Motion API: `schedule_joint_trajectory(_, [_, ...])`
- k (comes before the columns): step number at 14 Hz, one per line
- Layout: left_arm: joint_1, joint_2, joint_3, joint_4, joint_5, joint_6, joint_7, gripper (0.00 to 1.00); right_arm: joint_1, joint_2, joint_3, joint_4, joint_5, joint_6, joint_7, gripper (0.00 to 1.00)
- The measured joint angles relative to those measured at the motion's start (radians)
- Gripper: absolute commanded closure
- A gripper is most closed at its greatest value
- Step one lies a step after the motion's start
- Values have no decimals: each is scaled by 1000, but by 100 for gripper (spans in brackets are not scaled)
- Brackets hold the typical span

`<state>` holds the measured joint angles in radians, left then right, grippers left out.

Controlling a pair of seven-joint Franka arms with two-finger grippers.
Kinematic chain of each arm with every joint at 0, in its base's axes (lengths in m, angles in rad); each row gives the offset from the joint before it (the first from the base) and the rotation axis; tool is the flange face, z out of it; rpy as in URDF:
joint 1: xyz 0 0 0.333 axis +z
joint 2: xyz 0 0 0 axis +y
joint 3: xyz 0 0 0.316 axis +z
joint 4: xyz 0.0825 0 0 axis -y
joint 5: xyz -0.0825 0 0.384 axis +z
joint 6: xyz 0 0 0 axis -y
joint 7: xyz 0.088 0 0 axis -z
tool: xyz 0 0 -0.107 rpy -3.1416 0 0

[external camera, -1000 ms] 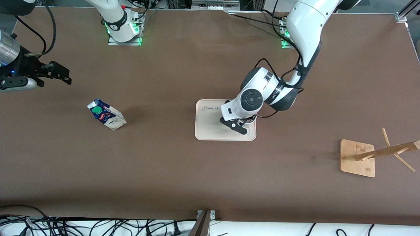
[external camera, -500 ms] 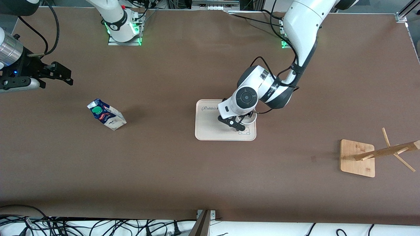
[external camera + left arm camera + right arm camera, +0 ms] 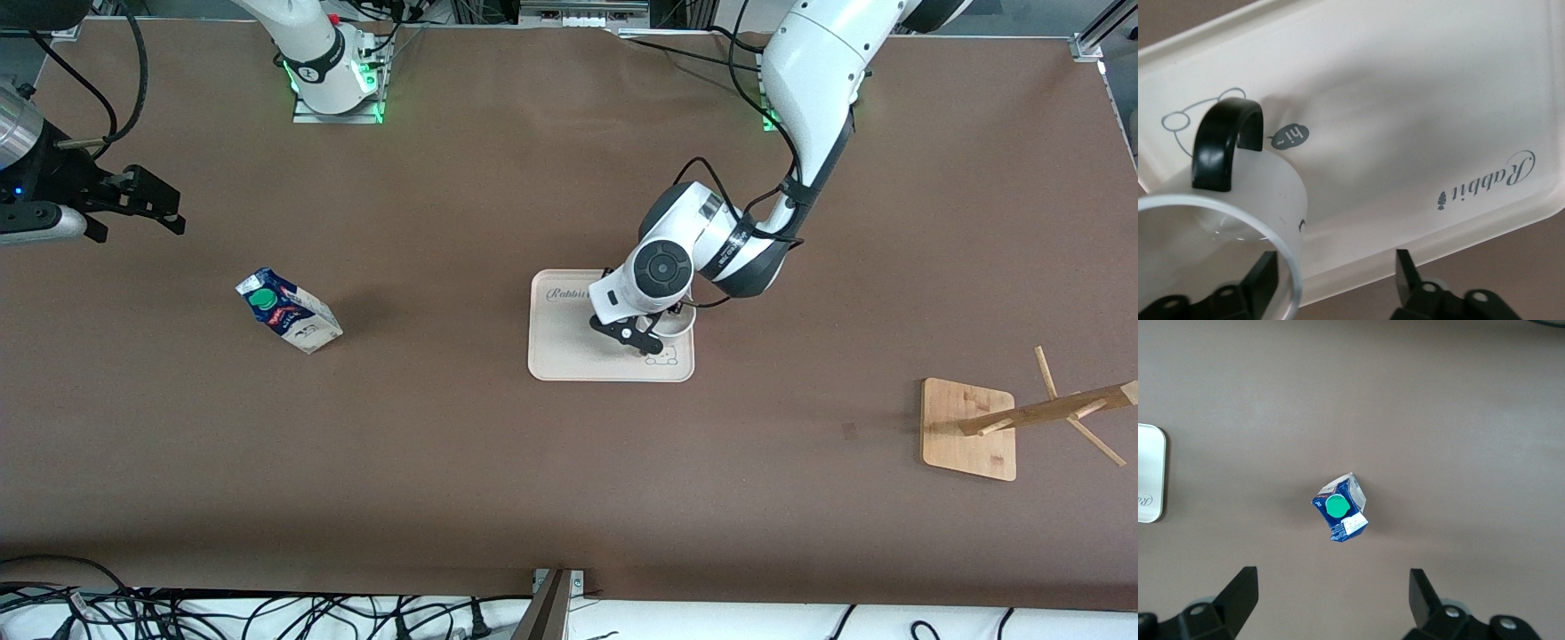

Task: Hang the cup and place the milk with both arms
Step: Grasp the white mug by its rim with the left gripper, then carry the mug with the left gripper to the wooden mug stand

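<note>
The white cup (image 3: 679, 324) stands upright on the cream tray (image 3: 569, 360) in the middle of the table. In the left wrist view the cup (image 3: 1238, 213) shows its black loop handle (image 3: 1225, 143). My left gripper (image 3: 642, 339) is low over the tray and open (image 3: 1337, 267), with one finger inside the cup's rim and the other outside it. The blue and white milk carton (image 3: 289, 311) with its green cap stands on the table toward the right arm's end. My right gripper (image 3: 151, 200) hangs open and empty, high above the table, looking down on the carton (image 3: 1341, 509).
A wooden mug rack (image 3: 1022, 416) on a square bamboo base (image 3: 967, 428) stands toward the left arm's end, nearer the front camera. The tray carries a "Rabbit" print (image 3: 1485, 180). Cables lie along the table's near edge.
My left wrist has shifted slightly toward the right arm's end over the tray, uncovering more of the cup. My right gripper has drifted a little toward the table's end.
</note>
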<state>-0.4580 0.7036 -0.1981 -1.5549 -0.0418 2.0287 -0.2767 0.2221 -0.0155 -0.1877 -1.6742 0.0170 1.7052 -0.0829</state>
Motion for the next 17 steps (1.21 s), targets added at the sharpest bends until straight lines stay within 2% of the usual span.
schedule_joint_trajectory(3, [-5,0,-1,0,1,0,-88,100,-3,12,0,7,0,3,0,0])
schedule_joint_trajectory(8, [-5,0,-1,10,1,1,-107,100,-3,21,5,16,0,4,0,0])
schedule_joint_trajectory(12, [-5,-19,-2,62,1,3,-111,100,-5,24,5,16,0,4,0,0])
schedule_joint_trajectory(14, [2,-86,3,95,2,-7,-126,100,-5,24,6,17,0,4,0,0])
schedule_joint_trajectory(17, [67,-254,37,122,4,-46,-122,100,-5,25,7,18,0,4,0,0])
